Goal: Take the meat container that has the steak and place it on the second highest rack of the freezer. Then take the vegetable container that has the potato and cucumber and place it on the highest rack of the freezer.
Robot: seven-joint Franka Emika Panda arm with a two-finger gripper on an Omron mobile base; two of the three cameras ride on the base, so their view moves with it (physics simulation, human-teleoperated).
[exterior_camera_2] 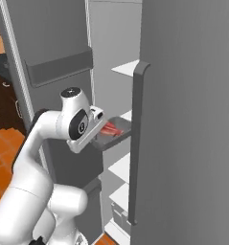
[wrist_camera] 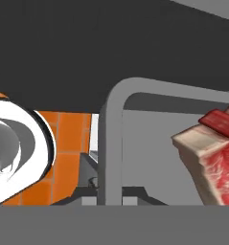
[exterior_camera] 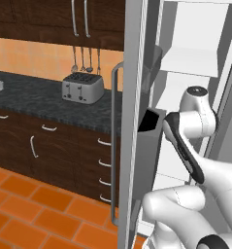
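Note:
The meat container [exterior_camera_2: 117, 135] is a shallow grey tray with the red steak [exterior_camera_2: 110, 129] in it. It juts out into the air from the open freezer [exterior_camera_2: 183, 95], level with the second highest rack [exterior_camera_2: 127, 115]. My gripper [exterior_camera_2: 97, 125] is at the tray's near edge, shut on its rim, with the fingers hidden behind the hand. The hand view looks close along the grey rim [wrist_camera: 111, 124], and the white-streaked steak [wrist_camera: 211, 160] lies at the right. Above is the highest rack [exterior_camera_2: 128, 68], bare. The vegetable container with the potato and cucumber is partly in view on the counter, at the far left.
The open freezer door [exterior_camera: 134, 121], with its bar handle [exterior_camera: 115, 146] and dark door bin [exterior_camera: 149, 141], stands left of the arm. A second grey door [exterior_camera_2: 188, 119] closes in on the right. A toaster [exterior_camera: 82, 87] sits on the dark counter [exterior_camera: 35, 95]. Lower white shelves [exterior_camera_2: 120, 168] show below.

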